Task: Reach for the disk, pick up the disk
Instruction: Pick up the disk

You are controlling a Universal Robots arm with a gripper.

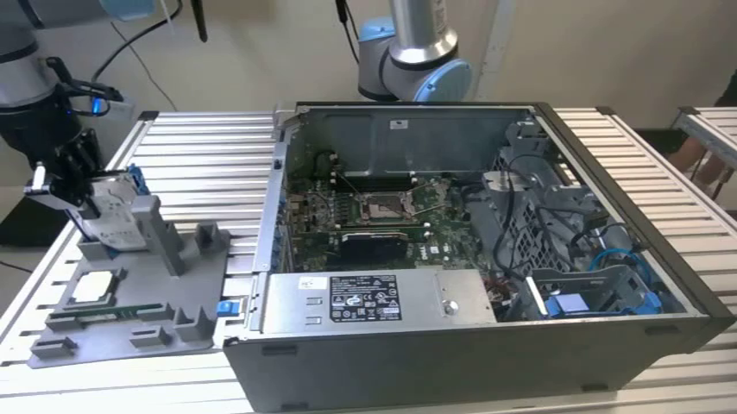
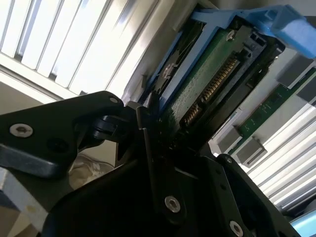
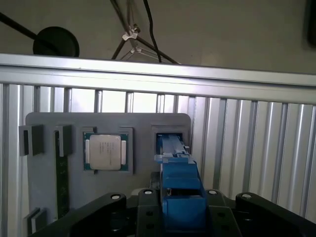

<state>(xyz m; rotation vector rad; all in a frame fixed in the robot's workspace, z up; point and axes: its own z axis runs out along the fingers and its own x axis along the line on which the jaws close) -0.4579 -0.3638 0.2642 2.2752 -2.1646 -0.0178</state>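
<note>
The disk (image 1: 116,214) stands on edge in the tall slot of a grey fixture plate (image 1: 138,323) at the exterior view's left, its white label and a blue rail showing. My gripper (image 1: 83,191) is down over it, fingers on either side. In the second wrist view the disk's green circuit board and blue rails (image 2: 212,74) run between the black fingers (image 2: 144,129), which press against its broad faces. In the first wrist view the blue rail (image 3: 180,195) sits between the two finger mounts, above the fixture's slot (image 3: 170,138).
A small square silver chip (image 1: 92,287) (image 3: 104,152) and a memory stick (image 1: 103,312) lie on the fixture plate. An open computer case (image 1: 461,241) stands on the slatted metal table (image 1: 207,164), to the exterior view's right. A second arm's base (image 1: 409,60) stands behind the case.
</note>
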